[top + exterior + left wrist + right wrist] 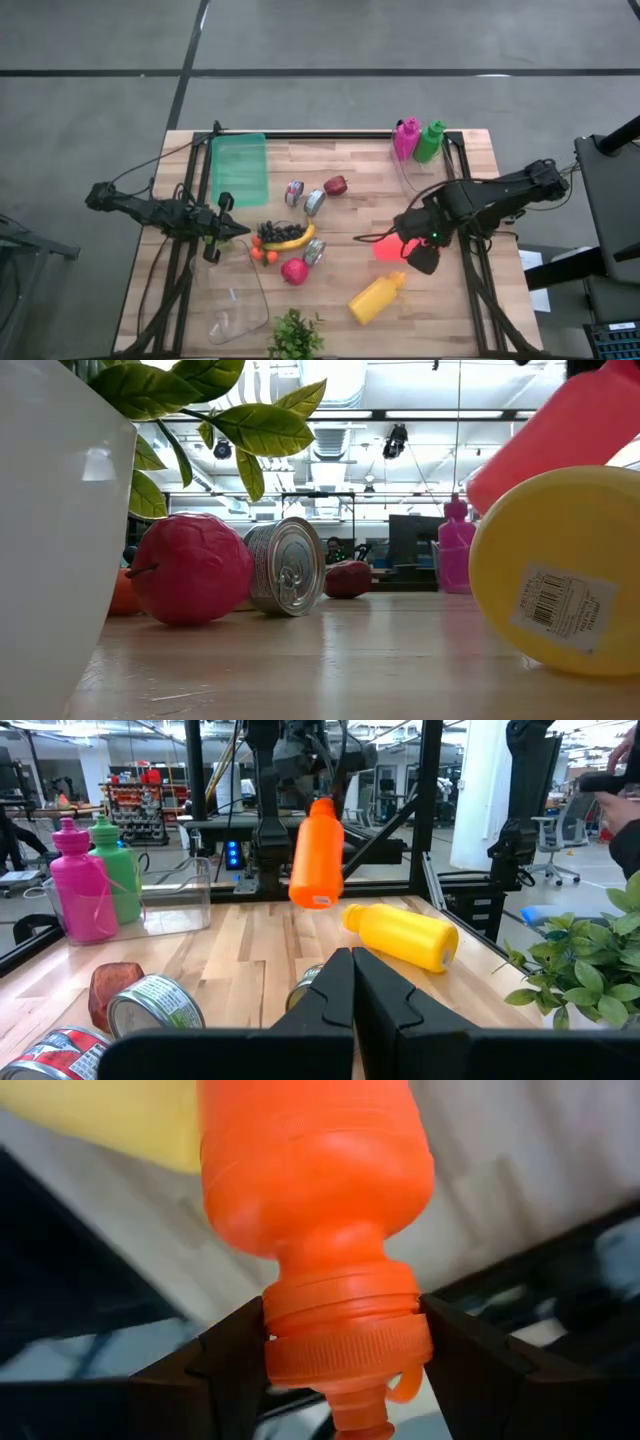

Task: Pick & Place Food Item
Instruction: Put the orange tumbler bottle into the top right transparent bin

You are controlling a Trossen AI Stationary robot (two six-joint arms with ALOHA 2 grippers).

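An orange squeeze bottle [388, 247] hangs in the air over the table's right half, with my right gripper [420, 250] shut on its cap end. The left wrist view shows the orange bottle [317, 855] cap up, well above the wood. A yellow bottle [377, 297] lies on its side on the table just near of it. My left gripper [240, 230] is shut and holds nothing, level at the table's left beside a bunch of grapes and a banana [285, 237]. My right gripper pinches the orange bottle's cap collar [340, 1335] between its two fingers, one on each side. The fingers point steeply down from above. The bottle hangs below them, cap up, slightly tilted and lifted clear of the table.
A green board [239, 168] lies at the far left. Pink and green bottles [418, 140] stand in a clear bin at the far right. Cans [305, 197], red fruits [295, 271] and a plant [296, 335] fill the middle and near edge.
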